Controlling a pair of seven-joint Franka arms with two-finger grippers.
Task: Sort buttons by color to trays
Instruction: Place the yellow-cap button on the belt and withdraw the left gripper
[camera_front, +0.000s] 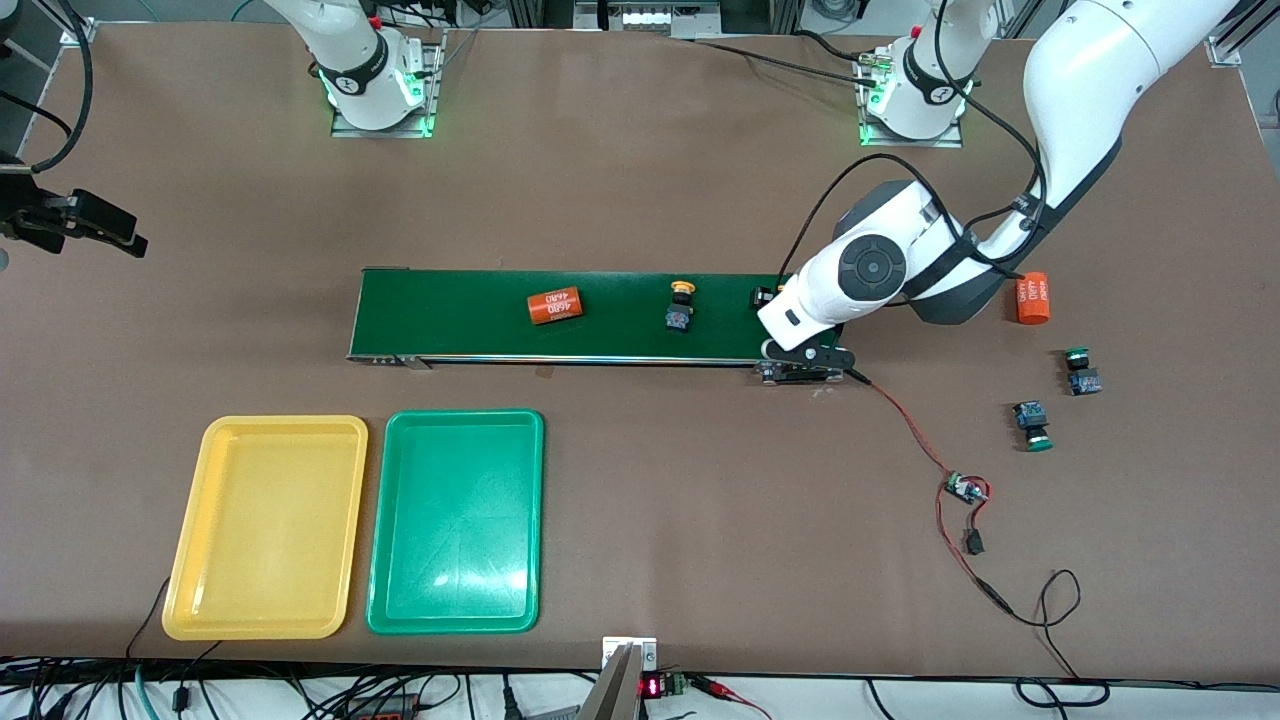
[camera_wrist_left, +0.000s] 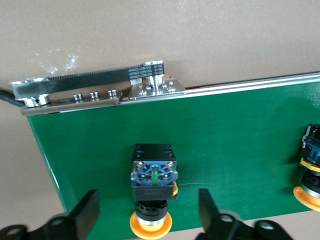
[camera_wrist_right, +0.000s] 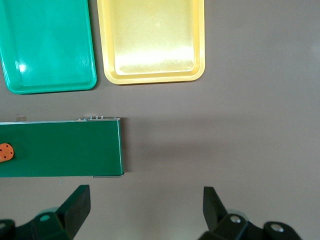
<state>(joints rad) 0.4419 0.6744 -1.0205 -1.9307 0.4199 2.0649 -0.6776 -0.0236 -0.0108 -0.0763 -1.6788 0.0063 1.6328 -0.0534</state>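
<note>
A yellow-capped button (camera_wrist_left: 152, 187) lies on its side on the dark-green belt (camera_wrist_left: 240, 130), at the belt's end toward the left arm. My left gripper (camera_wrist_left: 148, 212) is open, with one finger on each side of it and neither touching it. A second yellow-capped button (camera_front: 681, 305) lies farther along the belt and also shows in the left wrist view as a yellow-capped button (camera_wrist_left: 311, 167). Two green-capped buttons (camera_front: 1080, 370) (camera_front: 1032, 425) lie on the table. The yellow tray (camera_front: 265, 525) and green tray (camera_front: 455, 520) are empty. My right gripper (camera_wrist_right: 145, 205) is open over bare table.
One orange cylinder (camera_front: 555, 305) lies on the belt and another orange cylinder (camera_front: 1033, 298) lies on the table by the left arm. A red-and-black cable (camera_front: 920, 440) with a small circuit board (camera_front: 965, 490) runs from the belt's motor end toward the front camera.
</note>
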